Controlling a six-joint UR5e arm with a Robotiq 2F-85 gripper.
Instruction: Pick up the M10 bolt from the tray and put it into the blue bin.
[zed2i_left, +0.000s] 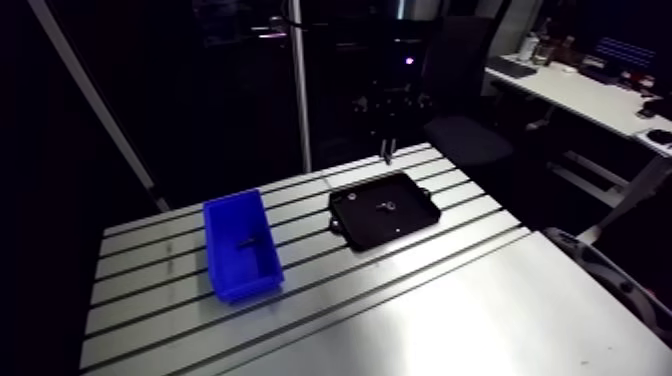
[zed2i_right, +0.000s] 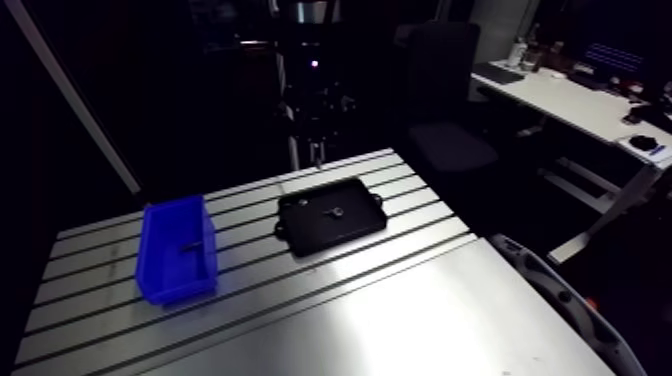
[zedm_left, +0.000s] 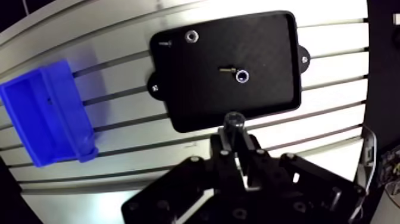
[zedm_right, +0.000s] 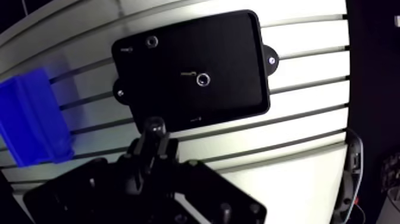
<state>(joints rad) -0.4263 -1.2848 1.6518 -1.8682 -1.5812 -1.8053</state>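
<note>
In the wrist view my gripper (zedm_left: 236, 136) is shut, and a grey round-headed bolt (zedm_left: 234, 121) sticks out between its fingertips. It hangs well above the table, over the near edge of the black tray (zedm_left: 262, 42). Lying on the tray are a ring-shaped nut (zedm_left: 243, 76), a small dark screw (zedm_left: 226, 70) and a second nut (zedm_left: 191, 36). The blue bin (zed2i_left: 240, 245) stands left of the tray in the arm view. The gripper (zed2i_left: 386, 150) shows there above the tray's far edge.
A small dark piece (zed2i_left: 246, 241) lies on the floor of the bin. The slotted aluminium table (zed2i_left: 420, 300) stretches wide and bare toward the front. A dim upright pole (zed2i_left: 300, 90) stands behind the table's far edge.
</note>
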